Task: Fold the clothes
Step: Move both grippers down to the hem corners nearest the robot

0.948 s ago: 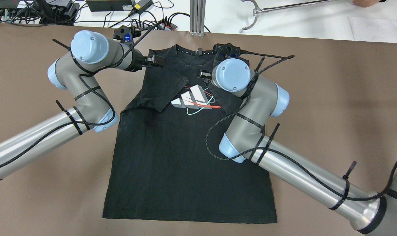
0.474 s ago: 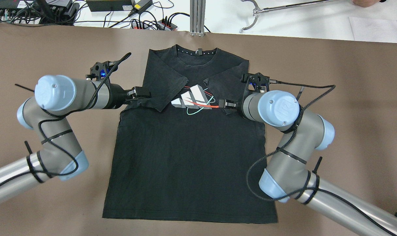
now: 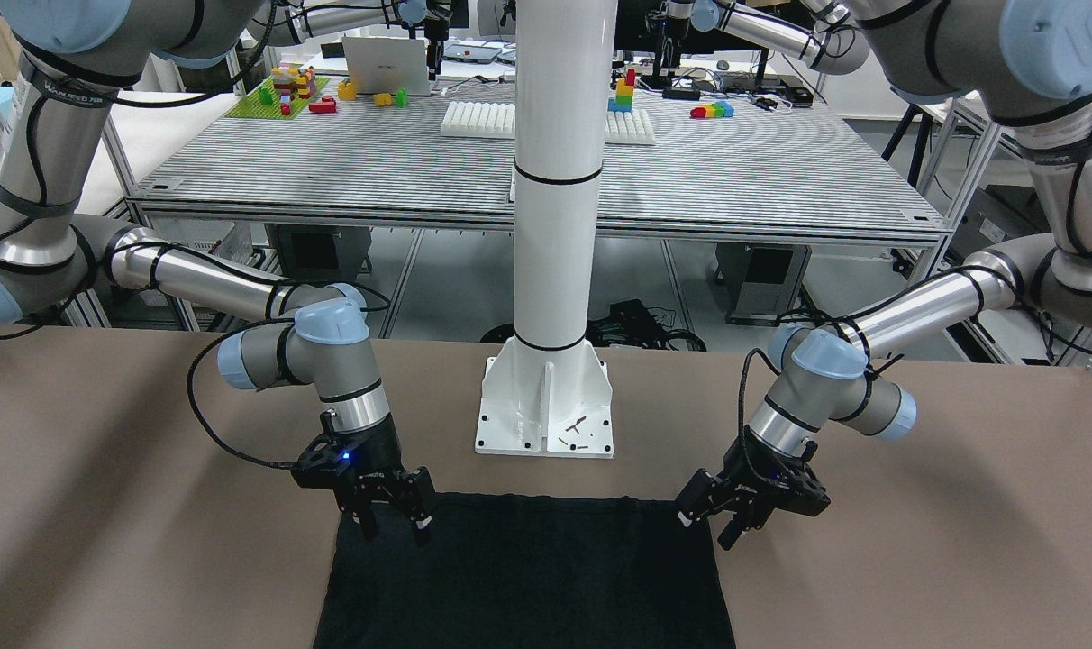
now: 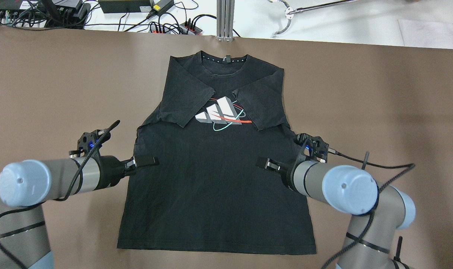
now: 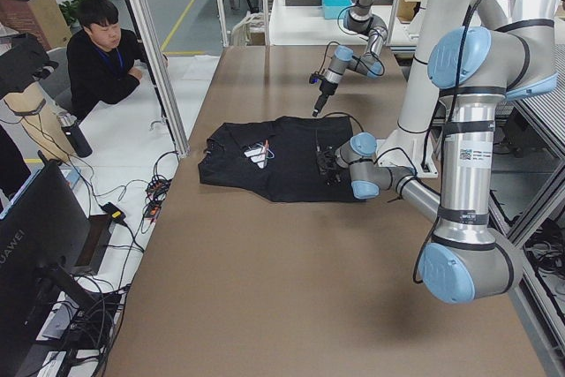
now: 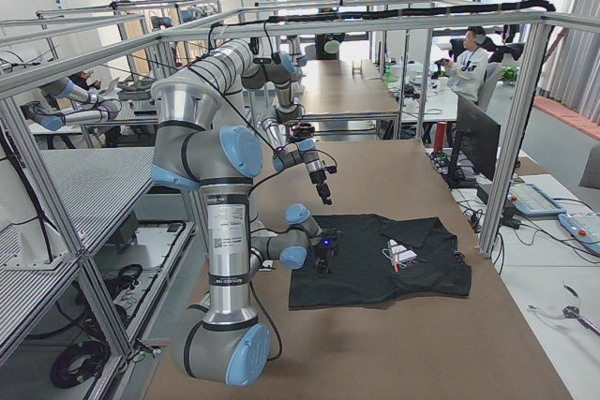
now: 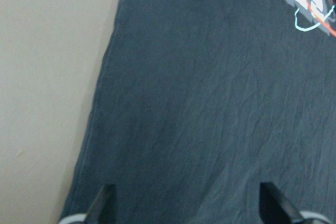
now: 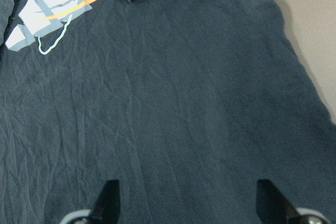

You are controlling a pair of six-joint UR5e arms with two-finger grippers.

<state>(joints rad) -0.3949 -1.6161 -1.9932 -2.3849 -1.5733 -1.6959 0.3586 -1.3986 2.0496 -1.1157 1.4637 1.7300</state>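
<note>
the black shirt [image 4: 215,194] is lying flat on the brown counter [image 4: 379,112], print side up, with the collar far from the robot and the hem near it. the left-side sleeve [image 4: 185,101] and the right-side sleeve [image 4: 262,108] are lying folded in over the chest, so i am judging that the body fold is the step in hand. the left end effector [image 4: 151,161] and the right end effector [image 4: 264,163] are hanging just over the side edges at mid-body, fingers spread wide and holding nothing. next, each is needing to go on to its hem corner and pinch it, both at the same level.
</note>
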